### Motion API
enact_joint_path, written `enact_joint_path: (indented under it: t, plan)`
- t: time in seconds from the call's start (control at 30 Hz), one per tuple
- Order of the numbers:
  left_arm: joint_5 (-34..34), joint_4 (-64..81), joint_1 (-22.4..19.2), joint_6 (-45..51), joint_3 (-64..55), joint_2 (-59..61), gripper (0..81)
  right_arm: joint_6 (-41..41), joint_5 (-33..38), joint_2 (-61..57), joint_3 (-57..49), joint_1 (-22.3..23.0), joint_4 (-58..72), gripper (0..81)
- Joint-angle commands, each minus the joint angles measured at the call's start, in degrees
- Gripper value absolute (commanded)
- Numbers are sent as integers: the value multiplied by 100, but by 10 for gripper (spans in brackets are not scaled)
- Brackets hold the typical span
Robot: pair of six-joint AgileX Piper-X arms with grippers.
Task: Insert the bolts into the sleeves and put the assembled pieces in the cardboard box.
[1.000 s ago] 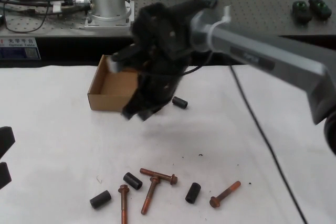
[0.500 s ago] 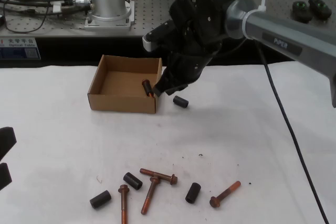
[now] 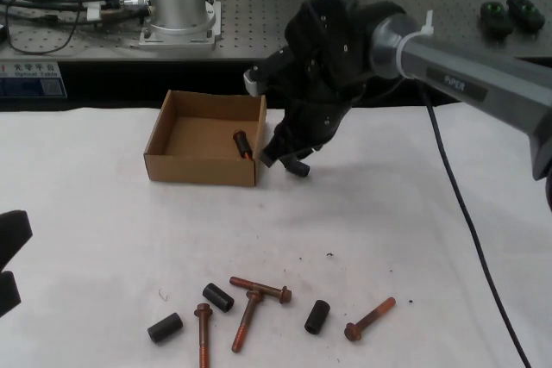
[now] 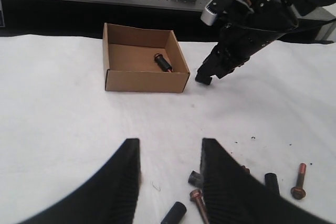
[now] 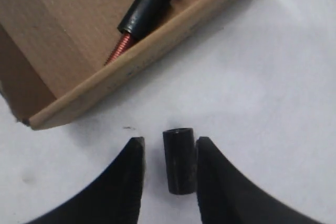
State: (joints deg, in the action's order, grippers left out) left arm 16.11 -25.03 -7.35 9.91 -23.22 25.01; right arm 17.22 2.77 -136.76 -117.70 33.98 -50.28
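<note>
While my right tool (image 3: 280,157) hangs low just beside the cardboard box (image 3: 203,170), off its near right corner, its two fingers stand apart and straddle a black sleeve (image 5: 178,161) that lies on the white surface (image 3: 414,239). From my right wrist I see the sleeve between the fingers, closer to one than the other, and nothing is clamped. The sleeve lies just outside the box wall, near it but not touching.

Inside the box, one assembled piece (image 3: 242,144) lies on the floor against the right wall: a copper bolt with a black sleeve over its shank, the threaded end sticking out.

My left tool (image 4: 170,182) is well apart from all this, well above the near left part of the surface, its fingers spread wide with nothing between them.

Along the near edge of the surface, four bare bolts (image 3: 259,289) and three loose sleeves (image 3: 316,316) lie scattered in a rough row, some close together and two bolts touching head to shank.
</note>
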Motion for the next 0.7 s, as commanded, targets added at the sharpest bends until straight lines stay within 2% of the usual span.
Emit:
enact_joint_path:
  t: [0.0,0.27,0.67]
  plan:
    - [133,30,22,50,-24,-43,281,10,-94,-31,-65,-89,111,256]
    - [133,30,22,50,-24,-43,281,49,-93,-52,-65,-250,344,256]
    - [133,30,22,50,-24,-43,281,-100,81,-171,-65,-176,73,256]
